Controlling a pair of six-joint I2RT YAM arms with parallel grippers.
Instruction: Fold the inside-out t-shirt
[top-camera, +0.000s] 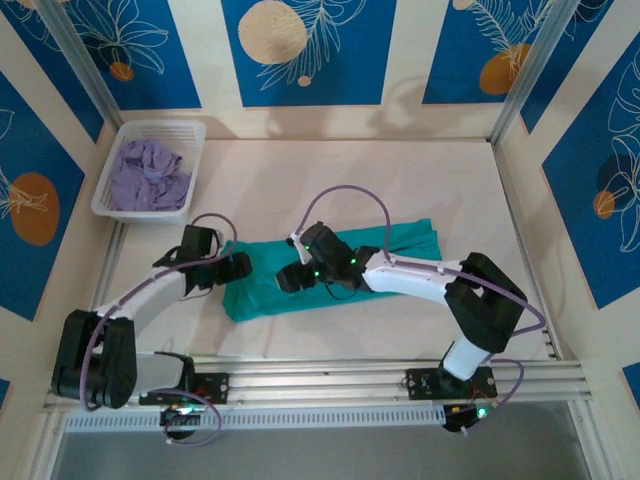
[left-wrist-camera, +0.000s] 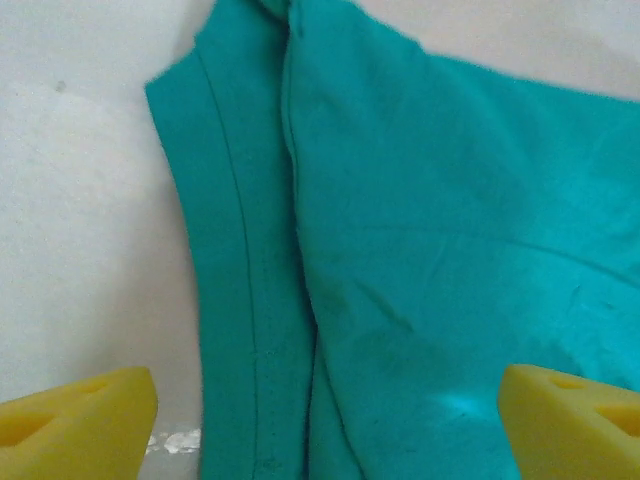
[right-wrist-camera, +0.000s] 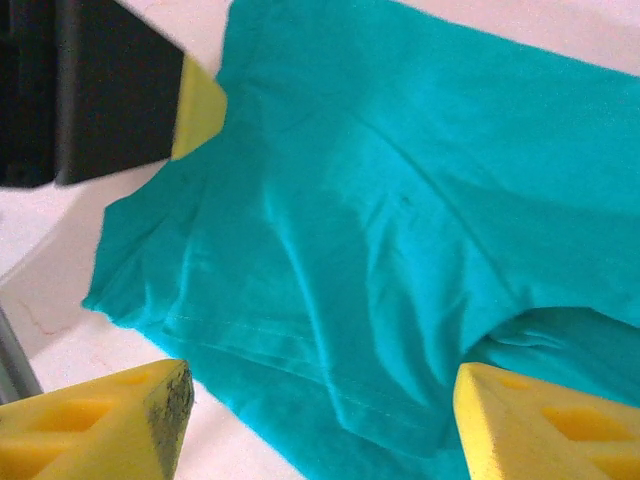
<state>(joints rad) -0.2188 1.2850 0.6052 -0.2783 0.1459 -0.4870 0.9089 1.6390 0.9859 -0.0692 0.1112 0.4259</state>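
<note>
The inside-out t-shirt (top-camera: 405, 240) is teal-green and lies folded into a long band across the middle of the table. My left gripper (top-camera: 238, 266) hangs over its left end. In the left wrist view this gripper (left-wrist-camera: 325, 425) is open, its yellow fingertips (left-wrist-camera: 80, 420) wide apart above a hemmed edge of the shirt (left-wrist-camera: 420, 230), gripping nothing. My right gripper (top-camera: 291, 278) is just to the right of it, over the shirt's left part. It (right-wrist-camera: 320, 420) is open too, above the rumpled cloth (right-wrist-camera: 400, 200) near a stitched hem. The left gripper's finger (right-wrist-camera: 197, 105) shows in the right wrist view.
A white basket (top-camera: 192, 133) at the back left holds a pale lavender garment (top-camera: 148, 175). Metal frame posts (top-camera: 535, 65) and patterned walls close in the table. An aluminium rail (top-camera: 330, 380) runs along the near edge by the arm bases.
</note>
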